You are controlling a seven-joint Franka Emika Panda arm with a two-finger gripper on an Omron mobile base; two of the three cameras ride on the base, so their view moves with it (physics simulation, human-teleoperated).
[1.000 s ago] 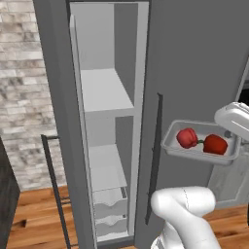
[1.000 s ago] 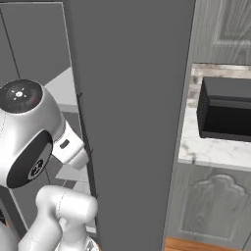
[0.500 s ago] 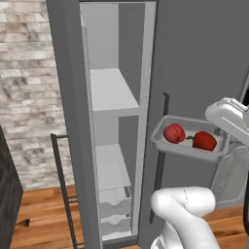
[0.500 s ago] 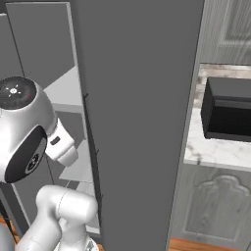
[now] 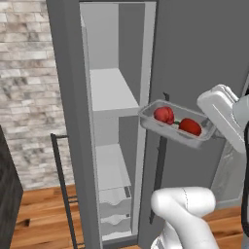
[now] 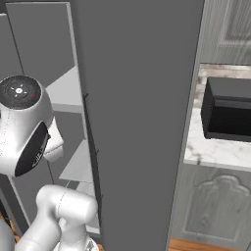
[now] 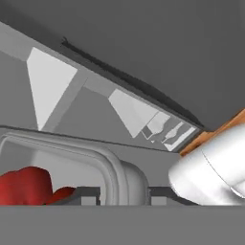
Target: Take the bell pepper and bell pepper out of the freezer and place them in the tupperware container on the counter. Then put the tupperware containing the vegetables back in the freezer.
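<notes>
So the arm is holding the tupperware container (image 5: 176,127) up in the air, right of centre in the left base view, just in front of the edge of the freezer (image 5: 116,121) opening. Both bell peppers (image 5: 164,115) are sitting inside it, one toward the left end and the other (image 5: 189,127) toward the right, close together. The tray is tilting a bit, left end higher. The gripper (image 5: 210,127) is coming in from the right edge of the frame and is pinching the tupperware by its right rim, jaws well apart with that end between them.

The freezer door is standing open, pale shelves showing top centre and drawers down at the bottom.

In the hand view the tray's rounded rim (image 7: 107,160) is sitting lower left with a red pepper (image 7: 26,185) peeking out at the bottom left corner.

Over in the right base view, the counter (image 6: 215,147) is showing at the right edge with a black microwave (image 6: 228,110) on it.
</notes>
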